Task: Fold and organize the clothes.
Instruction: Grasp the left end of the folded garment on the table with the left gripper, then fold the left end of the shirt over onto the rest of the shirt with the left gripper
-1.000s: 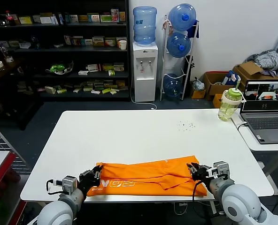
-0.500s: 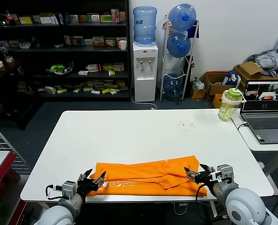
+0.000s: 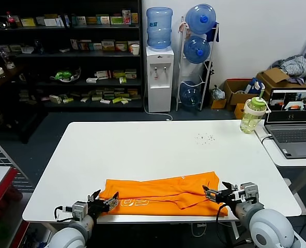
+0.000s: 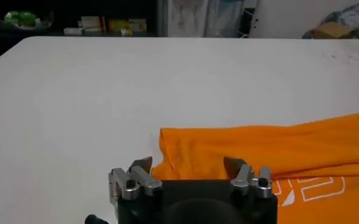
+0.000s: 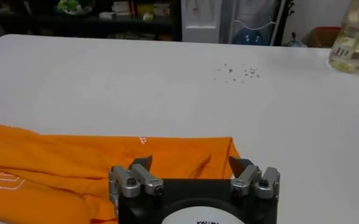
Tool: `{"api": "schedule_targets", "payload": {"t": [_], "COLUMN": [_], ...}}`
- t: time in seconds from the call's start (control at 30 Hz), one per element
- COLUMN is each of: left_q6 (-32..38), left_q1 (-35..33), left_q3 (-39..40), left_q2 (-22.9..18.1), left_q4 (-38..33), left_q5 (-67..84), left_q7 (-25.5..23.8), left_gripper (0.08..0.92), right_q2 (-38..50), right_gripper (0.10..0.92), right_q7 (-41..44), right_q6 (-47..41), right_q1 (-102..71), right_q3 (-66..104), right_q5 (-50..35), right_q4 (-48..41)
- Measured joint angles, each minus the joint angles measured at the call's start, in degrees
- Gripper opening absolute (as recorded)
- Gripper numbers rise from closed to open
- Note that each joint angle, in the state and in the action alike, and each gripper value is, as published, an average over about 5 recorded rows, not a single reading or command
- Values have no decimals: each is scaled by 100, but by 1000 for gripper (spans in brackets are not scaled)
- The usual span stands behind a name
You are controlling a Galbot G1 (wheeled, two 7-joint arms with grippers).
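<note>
On table (image 3: 158,150): orange T-shirt (image 3: 163,195), folded, near front edge.
L gripper (image 3: 104,201) & R gripper (image 3: 215,195) at shirt ends, both spread wide, grasping nothing.

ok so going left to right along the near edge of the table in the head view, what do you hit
left gripper, open at the shirt's left end → orange T-shirt, folded into a long strip → right gripper, open at the shirt's right end
</note>
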State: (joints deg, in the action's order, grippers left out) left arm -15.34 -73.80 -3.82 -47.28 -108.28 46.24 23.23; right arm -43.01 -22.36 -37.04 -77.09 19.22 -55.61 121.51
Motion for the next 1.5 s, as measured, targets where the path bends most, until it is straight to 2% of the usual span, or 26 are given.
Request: {"api": "schedule_targets", "payload": {"t": [0.7, 1.07, 1.27, 1.5], "left_q6": [29, 29, 28, 91], "left_q1": [-55, -228, -553, -1177], "left_q3": [23, -258, -700, -1566], "left_q2": [-62, 278, 754, 1426], "left_q4": [88, -245, -442, -364], "left_q5": [-8, 92, 288, 558], "left_q7": [-13, 32, 12, -90], "left_gripper": [168, 146, 146, 146], "right_q2": [-93, -207, -248, -292], "right_gripper": [823, 823, 823, 823], "right_q7": [25, 98, 137, 175], "right_q6": [-2, 45, 68, 88], "right_q1": [-66, -33, 40, 103], "right_q3": [32, 11, -44, -102], "right_q5": [45, 165, 200, 247], "right_q4": [19, 51, 47, 39]}}
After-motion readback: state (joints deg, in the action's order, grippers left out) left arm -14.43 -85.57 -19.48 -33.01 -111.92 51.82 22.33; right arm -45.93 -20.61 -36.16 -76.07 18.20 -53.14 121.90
